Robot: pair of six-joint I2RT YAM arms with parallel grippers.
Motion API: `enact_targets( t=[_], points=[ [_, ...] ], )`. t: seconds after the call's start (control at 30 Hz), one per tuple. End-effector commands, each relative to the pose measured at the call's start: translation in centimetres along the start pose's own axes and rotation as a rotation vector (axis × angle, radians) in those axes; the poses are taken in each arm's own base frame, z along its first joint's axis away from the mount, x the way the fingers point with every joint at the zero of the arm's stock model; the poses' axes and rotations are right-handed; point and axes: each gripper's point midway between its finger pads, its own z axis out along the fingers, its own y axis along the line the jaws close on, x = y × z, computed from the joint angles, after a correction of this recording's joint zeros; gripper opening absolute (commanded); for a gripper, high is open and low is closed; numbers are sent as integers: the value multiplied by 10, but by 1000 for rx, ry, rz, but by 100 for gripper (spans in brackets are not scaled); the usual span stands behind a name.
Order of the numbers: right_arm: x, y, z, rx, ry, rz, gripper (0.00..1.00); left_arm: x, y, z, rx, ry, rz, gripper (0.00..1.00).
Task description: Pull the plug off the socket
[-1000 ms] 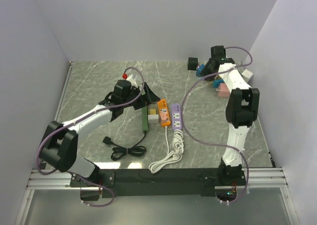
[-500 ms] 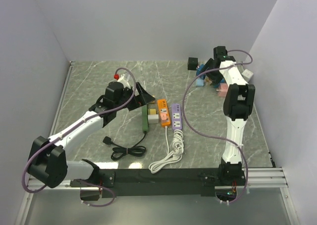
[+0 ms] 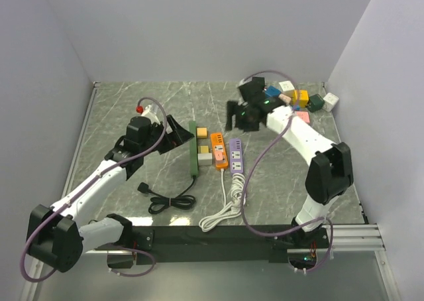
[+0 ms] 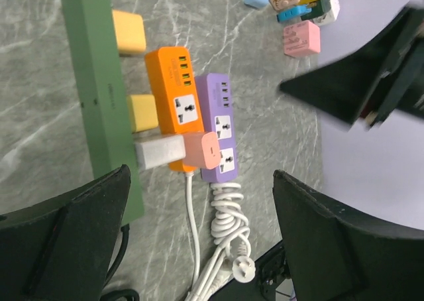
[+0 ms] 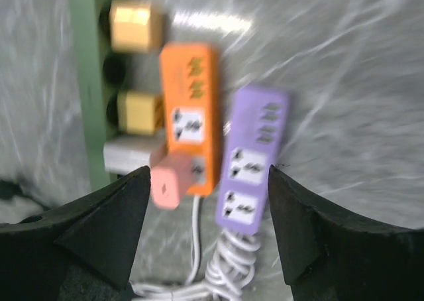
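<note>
Three power strips lie side by side: green [image 3: 193, 152], orange [image 3: 219, 148] and purple [image 3: 236, 155]. Two yellow plugs [image 4: 128, 32] and a white plug [image 4: 159, 152] sit in the green strip. A pink plug [image 4: 202, 150] sits in the orange strip's near socket [image 5: 197, 170]. My left gripper [image 3: 180, 134] hovers open just left of the green strip, empty [image 4: 201, 176]. My right gripper [image 3: 233, 117] hangs open above the far ends of the orange and purple strips; in its wrist view the pink plug [image 5: 169, 181] and purple strip [image 5: 255, 162] show between its fingers [image 5: 207, 175], motion-blurred.
A pile of coloured adapters [image 3: 301, 99] lies at the back right corner. A coiled white cable [image 3: 228, 198] runs from the strips toward the near edge. A black cord [image 3: 165, 198] with its plug lies left of it.
My right arm has swung from the adapter pile at the back right over to the power strips, and its jaws have opened. My left arm has drawn back to the left.
</note>
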Motion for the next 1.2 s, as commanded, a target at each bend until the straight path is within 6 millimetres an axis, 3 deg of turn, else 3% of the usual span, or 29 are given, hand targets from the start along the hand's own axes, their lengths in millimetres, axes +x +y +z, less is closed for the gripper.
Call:
enact_targets(
  t=[0.0,0.37,0.57,0.73,0.83,0.97,1.17],
  points=[
    [32,20,13,-11,52,-146,76,-4,-1,-12,10,-35,16,94],
    [92,64,51,-20,172,-298,67,2,7,-33,4,-70,11,96],
    [104,52,67,84,185,-294,57,3,10,-36,-2,-74,12,96],
    [119,46,83,102,213,-279,41,7,11,-32,13,-59,6,96],
    [123,43,89,111,214,-271,25,15,10,-24,39,-20,-5,96],
    [120,41,83,85,211,-236,0,16,6,-11,66,16,-9,95],
    [92,40,43,-116,160,-101,0,11,-22,17,132,76,26,95]
  ],
)
